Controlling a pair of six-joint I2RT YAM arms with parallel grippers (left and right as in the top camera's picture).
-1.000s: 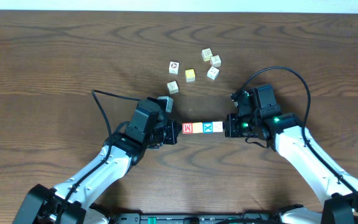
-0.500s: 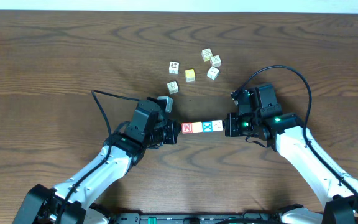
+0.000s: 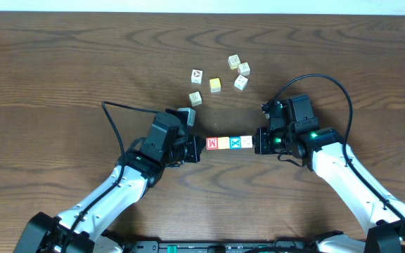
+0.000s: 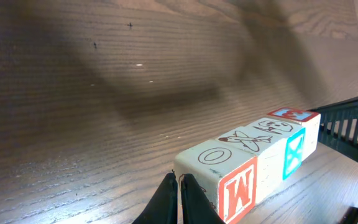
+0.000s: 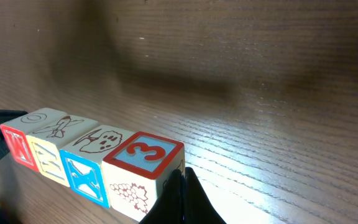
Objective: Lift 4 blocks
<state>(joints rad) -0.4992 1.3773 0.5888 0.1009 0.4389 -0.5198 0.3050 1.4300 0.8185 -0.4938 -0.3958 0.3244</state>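
Four blocks are end to end in one straight row (image 3: 228, 143) between my two grippers. From left to right they are the red-faced block with a white letter (image 3: 212, 143), the yellow-orange one (image 3: 223, 143), the blue X block (image 3: 235, 143) and the whitish one (image 3: 246, 143). My left gripper (image 3: 201, 145) is shut, its tips against the red block's end (image 4: 238, 186). My right gripper (image 3: 256, 143) is shut too, pressed against the whitish block, which has a red 3 on one side. The row is held up off the table.
Several loose cubes lie scattered at the back, among them a pale yellow cube (image 3: 215, 85) and whitish picture cubes (image 3: 197, 74) (image 3: 240, 82). Black cables (image 3: 114, 123) (image 3: 329, 83) loop out from the left arm and the right arm.
The left arm's cable has shifted slightly. The row and both grippers stay where they were.
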